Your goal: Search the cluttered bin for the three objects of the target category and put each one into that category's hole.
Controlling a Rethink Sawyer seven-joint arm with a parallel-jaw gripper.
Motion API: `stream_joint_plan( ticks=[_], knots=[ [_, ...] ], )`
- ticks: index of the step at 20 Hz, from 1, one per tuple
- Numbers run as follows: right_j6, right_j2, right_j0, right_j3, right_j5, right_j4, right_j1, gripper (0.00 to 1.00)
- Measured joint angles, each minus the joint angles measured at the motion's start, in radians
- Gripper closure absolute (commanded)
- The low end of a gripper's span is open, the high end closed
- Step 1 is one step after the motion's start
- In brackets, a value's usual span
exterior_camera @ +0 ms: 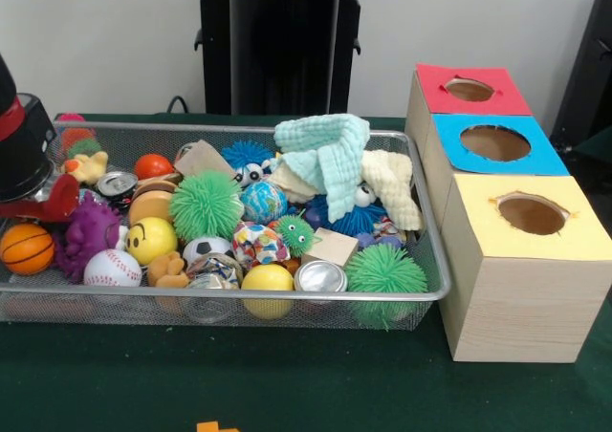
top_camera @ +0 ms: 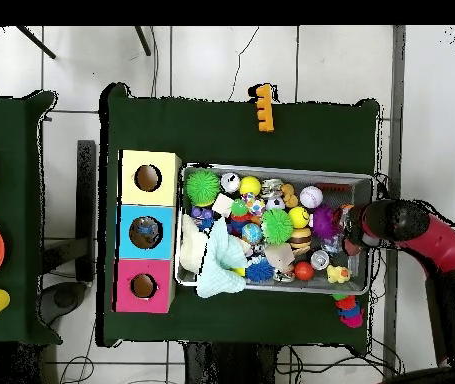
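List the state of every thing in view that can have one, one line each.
Mesh bin: full, heaped with toys.
Green cloth: crumpled, on top of the pile.
Cream cloth: draped at the bin's end nearest the boxes.
Cans: lying among the balls.
Red box: hole open.
Blue box: hole open.
Yellow box: hole open.
Gripper: over the bin's end.

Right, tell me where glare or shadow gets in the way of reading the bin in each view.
Front view: even light; bright glints on the silver can and the bin's wire rim, and the box holes are tan inside. Overhead view: the arm covers the bin's end, its pincer cannot be made out, and the toys there sit in shade.
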Motion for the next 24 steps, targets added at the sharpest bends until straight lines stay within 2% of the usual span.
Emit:
stream_joint_plan(
  ticks=[6, 12, 17, 24],
  knots=[
    [0.0, 0.026, -0.024, -0.008, 0.037, 0.0, 0.009, 1.0],
    [0.0, 0.027, -0.027, 0.027, 0.038, -0.004, -0.03, 1.0],
    [0.0, 0.027, -0.029, 0.072, 0.046, -0.02, -0.101, 1.0],
    [0.0, 0.016, -0.025, 0.132, 0.109, -0.026, -0.229, 1.0]
  ],
)
